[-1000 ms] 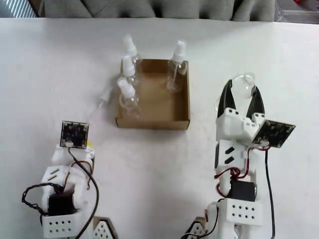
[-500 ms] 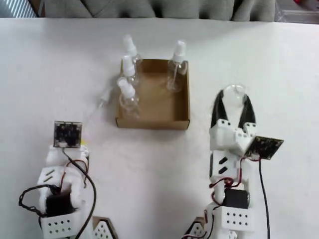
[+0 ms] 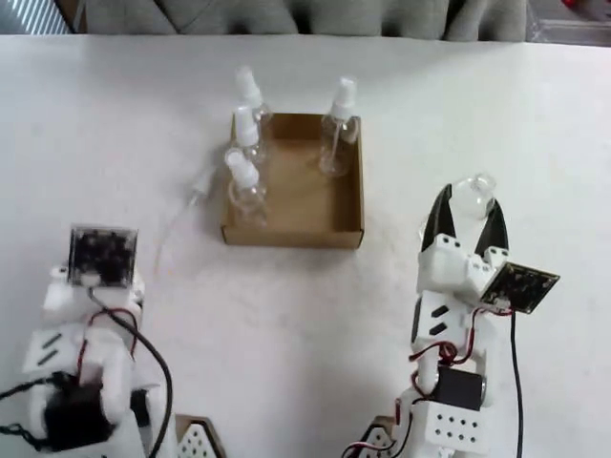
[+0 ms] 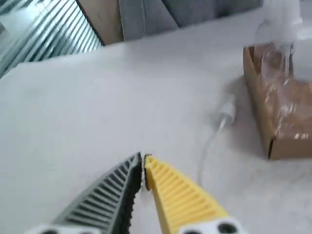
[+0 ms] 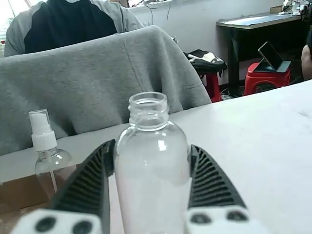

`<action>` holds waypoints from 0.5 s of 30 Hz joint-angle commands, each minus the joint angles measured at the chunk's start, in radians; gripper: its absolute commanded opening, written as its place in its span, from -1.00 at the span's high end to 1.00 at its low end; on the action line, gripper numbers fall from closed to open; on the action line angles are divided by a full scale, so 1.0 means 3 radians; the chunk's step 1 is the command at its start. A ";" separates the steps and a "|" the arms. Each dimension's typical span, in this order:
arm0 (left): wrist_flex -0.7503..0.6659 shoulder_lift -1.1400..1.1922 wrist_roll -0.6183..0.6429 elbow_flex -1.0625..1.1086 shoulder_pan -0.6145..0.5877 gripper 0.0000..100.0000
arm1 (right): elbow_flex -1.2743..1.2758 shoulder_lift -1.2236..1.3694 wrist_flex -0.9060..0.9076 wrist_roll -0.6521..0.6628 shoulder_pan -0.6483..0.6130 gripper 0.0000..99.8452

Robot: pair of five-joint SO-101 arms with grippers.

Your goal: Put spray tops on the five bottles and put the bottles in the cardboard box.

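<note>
The right gripper [image 3: 468, 215] is clamped on the clear, uncapped bottle [image 3: 471, 194], one black finger on each side of its round body. In the right wrist view the bottle [image 5: 151, 165] stands upright between the fingers [image 5: 83, 190], its open neck rising free above them, probably so that a spray top can be pushed on from above. The cardboard box [image 3: 353, 232] lies ahead of this gripper and toward the other arm. It has four capped bottles in or at it, so this looks like the last one. The left gripper [image 4: 143, 158] is closed on nothing, its grey and yellow tips meeting. The loose spray top [image 4: 225, 109] lies on the table [image 4: 97, 107] ahead of it, between it and the near side of the box [image 4: 258, 112], with its thin tube trailing back toward the gripper. That puts it within easy reach, though the jaws would have to part first. The held bottle's base is hidden behind the fingers, so whether it rests on the table or is lifted cannot be told. Whether the farthest capped bottle [image 3: 246, 91] is inside the box or just behind its far wall is unclear. The left wrist view cuts the box off at its edge, and the bottles there are too blurred to count.
</note>
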 commanded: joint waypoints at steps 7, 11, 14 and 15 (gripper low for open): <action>0.0020 0.2391 -0.0087 -0.1550 0.0253 0.95 | 0.0031 -0.0038 0.0008 -0.0026 0.0033 0.97; 0.0020 0.3204 -0.0194 -0.1913 0.0519 0.95 | 0.0031 -0.0054 0.0084 -0.0026 0.0028 0.97; 0.0020 0.3772 -0.0286 -0.2261 0.0667 0.95 | 0.0031 -0.0059 0.0095 -0.0020 0.0028 0.97; 0.0020 0.3961 -0.0292 -0.2388 0.0698 0.95 | 0.0031 -0.0059 0.0095 -0.0020 0.0028 0.97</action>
